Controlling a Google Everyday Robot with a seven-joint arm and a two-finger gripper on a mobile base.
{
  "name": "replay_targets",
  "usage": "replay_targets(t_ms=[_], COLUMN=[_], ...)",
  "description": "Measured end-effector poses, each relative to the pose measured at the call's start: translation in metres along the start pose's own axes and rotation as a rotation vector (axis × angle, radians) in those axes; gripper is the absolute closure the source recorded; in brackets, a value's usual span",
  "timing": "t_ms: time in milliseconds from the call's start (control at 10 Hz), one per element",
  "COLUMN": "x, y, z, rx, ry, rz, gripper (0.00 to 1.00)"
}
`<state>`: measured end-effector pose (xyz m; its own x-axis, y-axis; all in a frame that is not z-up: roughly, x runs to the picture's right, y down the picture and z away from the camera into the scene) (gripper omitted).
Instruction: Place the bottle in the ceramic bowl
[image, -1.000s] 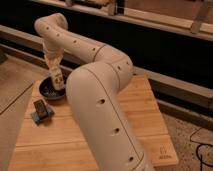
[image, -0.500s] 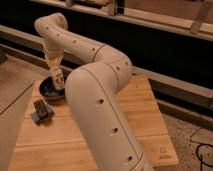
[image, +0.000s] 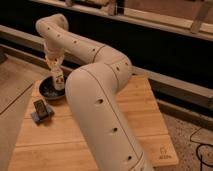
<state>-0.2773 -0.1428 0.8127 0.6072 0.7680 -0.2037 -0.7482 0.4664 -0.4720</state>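
The ceramic bowl (image: 46, 91), dark and shallow, sits at the far left of the wooden table (image: 135, 125). The small pale bottle (image: 58, 80) stands upright over the bowl's right half; whether its base touches the bowl's inside I cannot tell. My gripper (image: 54, 66) hangs straight down from the arm, directly above the bowl, and is partly open at the bottle's top. The white arm (image: 95, 100) sweeps across the middle of the view and hides part of the table behind it.
A small dark block on a grey-blue base (image: 41, 110) stands just in front of the bowl, near the table's left edge. A dark rail and wall (image: 165, 45) run behind the table. Floor lies to the right and left.
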Motion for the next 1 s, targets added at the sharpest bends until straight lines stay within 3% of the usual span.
replay_targets(t_ms=[600, 1000], x=[0.001, -0.009], y=[-0.008, -0.033], z=[-0.003, -0.045], rx=[0.011, 0.075], ry=[-0.002, -0.084], rz=[0.009, 0.027], gripper=[0.26, 0.26])
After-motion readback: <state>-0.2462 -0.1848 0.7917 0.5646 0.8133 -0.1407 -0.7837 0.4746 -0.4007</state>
